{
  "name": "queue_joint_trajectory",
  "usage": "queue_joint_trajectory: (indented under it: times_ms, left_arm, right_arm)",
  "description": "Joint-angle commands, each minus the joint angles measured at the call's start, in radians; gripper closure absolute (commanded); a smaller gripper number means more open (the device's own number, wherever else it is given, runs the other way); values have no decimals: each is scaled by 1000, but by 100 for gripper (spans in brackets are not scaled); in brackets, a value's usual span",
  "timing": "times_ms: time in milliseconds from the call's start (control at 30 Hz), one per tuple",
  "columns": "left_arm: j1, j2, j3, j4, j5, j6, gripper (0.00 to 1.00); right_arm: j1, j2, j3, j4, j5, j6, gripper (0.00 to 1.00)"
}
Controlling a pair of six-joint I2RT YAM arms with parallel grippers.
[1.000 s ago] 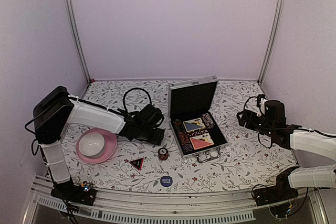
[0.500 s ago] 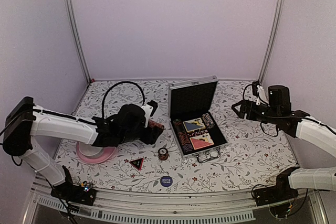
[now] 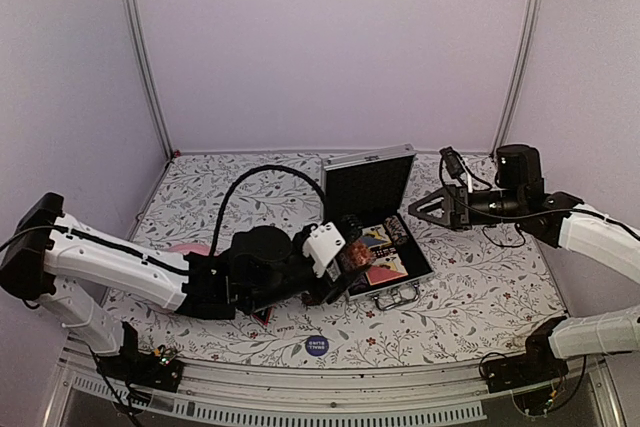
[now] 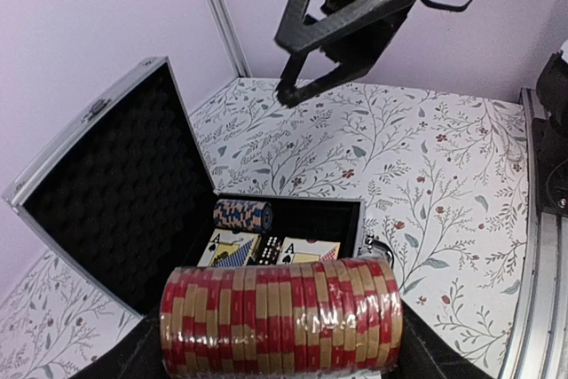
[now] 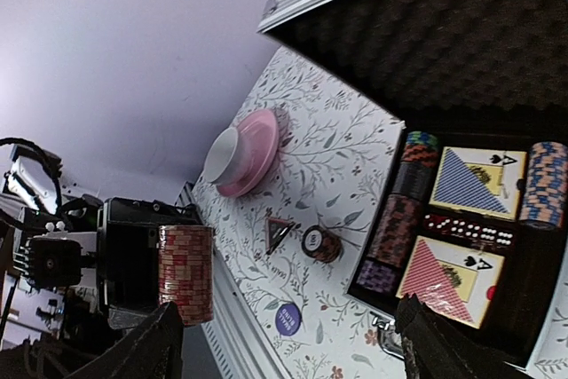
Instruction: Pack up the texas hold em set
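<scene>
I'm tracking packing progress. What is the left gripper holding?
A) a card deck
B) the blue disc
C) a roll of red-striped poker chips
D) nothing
C: in the left wrist view the left gripper is shut on a roll of red-striped poker chips, near the open case.

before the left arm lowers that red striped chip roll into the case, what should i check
Grip: left gripper clamps the red and tan striped chip roll: ok.
Lid: small silver aluminium case stands open: ok.
Slot: cannot tell, dark gap beside blue and orange chip stack, fit unclear.
Path: right gripper open, raised beyond the case: ok.
Leftovers: red and black triangle and blue disc lie outside: not ok.
</scene>
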Motion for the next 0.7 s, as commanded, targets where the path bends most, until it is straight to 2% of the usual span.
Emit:
queue_joint_trajectory:
  times_ms: [0,267,667]
  left_arm:
    - [-42,36,51,162,-53,128,53]
    - [-49,55,56,191,-15,126,53]
    - [-54,50,40,214,-9,114,53]
  right_arm:
    - [101,52,41,38,-81,51,17]
    - [258,152,73,110,-104,67,20]
    - [336,266,124,170,-160,45,30]
